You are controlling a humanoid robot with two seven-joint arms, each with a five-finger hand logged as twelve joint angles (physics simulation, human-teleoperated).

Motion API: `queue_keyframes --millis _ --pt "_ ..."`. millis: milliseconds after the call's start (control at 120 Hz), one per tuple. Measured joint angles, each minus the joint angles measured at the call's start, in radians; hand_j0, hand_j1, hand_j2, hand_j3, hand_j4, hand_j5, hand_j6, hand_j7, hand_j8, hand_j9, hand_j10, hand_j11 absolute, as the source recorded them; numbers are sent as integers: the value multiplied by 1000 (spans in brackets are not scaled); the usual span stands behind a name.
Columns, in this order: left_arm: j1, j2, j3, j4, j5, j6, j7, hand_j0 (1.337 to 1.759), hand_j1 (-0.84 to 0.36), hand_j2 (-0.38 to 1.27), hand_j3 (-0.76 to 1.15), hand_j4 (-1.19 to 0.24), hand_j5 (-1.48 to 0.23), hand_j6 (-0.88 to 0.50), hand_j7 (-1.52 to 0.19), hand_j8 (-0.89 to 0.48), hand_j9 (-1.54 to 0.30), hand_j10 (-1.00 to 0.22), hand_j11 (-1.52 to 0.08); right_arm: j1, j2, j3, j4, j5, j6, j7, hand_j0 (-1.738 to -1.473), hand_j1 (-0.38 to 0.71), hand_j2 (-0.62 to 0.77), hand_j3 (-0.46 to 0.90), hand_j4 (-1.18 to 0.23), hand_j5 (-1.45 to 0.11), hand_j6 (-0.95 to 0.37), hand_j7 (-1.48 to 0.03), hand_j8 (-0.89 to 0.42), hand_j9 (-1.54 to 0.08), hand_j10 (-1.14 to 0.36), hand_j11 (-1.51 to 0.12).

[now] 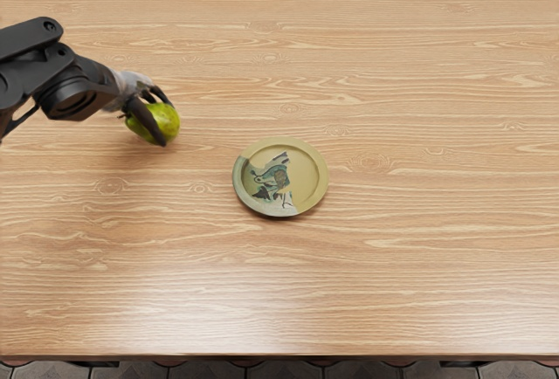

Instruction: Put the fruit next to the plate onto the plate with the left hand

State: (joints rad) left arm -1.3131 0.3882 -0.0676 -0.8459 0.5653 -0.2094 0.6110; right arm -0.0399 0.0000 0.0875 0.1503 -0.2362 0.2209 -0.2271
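Note:
A yellow-green fruit [162, 121] sits left of the plate, with the dark fingers of my left hand [148, 115] curled around it. The arm comes in from the left edge of the head view. The olive-green round plate [307, 159], with a dark pattern in its middle, lies on the wooden table near the centre, and nothing rests on it. About a hand's width of bare wood separates the fruit from the plate's left rim. I cannot tell whether the fruit touches the table or hangs just above it. No right arm shows.
The wooden table [393, 65] fills the view, its front edge running along the bottom and its far edge along the top. Nothing else stands on it.

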Motion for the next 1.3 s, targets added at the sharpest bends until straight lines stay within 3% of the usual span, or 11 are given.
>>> queue_keyframes --millis 225,400,550,600,642,700,867,917,1092,1300 --pt "0 -16 -124 0 -42 -161 0 1649 -341 382 0 -278 -890 -163 -882 -175 -885 -388 -898 0 0 0 0 0 0 0 -1658 -322 -5 0 -22 -29 -22 -29 -22 -29 -22 -29" --pt "-5 -54 -184 0 -63 -237 0 1651 -268 313 0 -334 -879 -213 -877 -216 -883 -428 -890 0 0 0 0 0 0 0 -1658 -322 -5 0 -22 -29 -22 -29 -22 -29 -22 -29" --pt "-12 -119 -201 0 -74 -259 -1 1651 -281 344 0 -343 -871 -219 -871 -218 -888 -431 -895 0 0 0 0 0 0 0 -1658 -322 -5 0 -22 -29 -22 -29 -22 -29 -22 -29" --pt "-12 -135 -202 0 -72 -261 -1 1651 -253 281 0 -367 -862 -246 -868 -237 -885 -438 -891 0 0 0 0 0 0 0 -1658 -322 -5 0 -22 -29 -22 -29 -22 -29 -22 -29" --pt "-11 -168 -201 -1 -75 -263 -1 1651 -273 341 0 -358 -871 -226 -869 -229 -887 -443 -893 0 0 0 0 0 0 0 -1658 -322 -5 0 -22 -29 -22 -29 -22 -29 -22 -29" --pt "-7 -181 -199 -1 -74 -263 0 1652 -229 250 0 -378 -872 -244 -867 -246 -885 -454 -890 0 0 0 0 0 0 0 -1658 -322 -5 0 -22 -29 -22 -29 -22 -29 -22 -29" --pt "-1 -218 -195 -1 -71 -264 -1 1653 -196 264 0 -425 -858 -290 -860 -284 -876 -491 -880 0 0 0 0 0 0 0 -1658 -322 -5 0 -22 -29 -22 -29 -22 -29 -22 -29" --pt "-5 -225 -192 -1 -70 -263 0 1654 -164 212 0 -424 -799 -304 -800 -300 -813 -503 -816 0 0 0 0 0 0 0 -1658 -322 -5 0 -22 -29 -22 -29 -22 -29 -22 -29" --pt "-16 -219 -201 -1 -70 -271 0 1656 113 93 0 -195 -359 -144 -359 -143 -365 -229 -366 0 0 0 0 0 0 0 -1658 -322 -5 0 -22 -29 -22 -29 -22 -29 -22 -29" --pt "-10 -84 -305 -1 -128 -378 0 1657 256 35 0 -78 -138 -60 -138 -59 -140 -90 -141 0 0 0 0 0 0 0 -1658 -322 -5 0 -22 -29 -22 -29 -22 -29 -22 -29"
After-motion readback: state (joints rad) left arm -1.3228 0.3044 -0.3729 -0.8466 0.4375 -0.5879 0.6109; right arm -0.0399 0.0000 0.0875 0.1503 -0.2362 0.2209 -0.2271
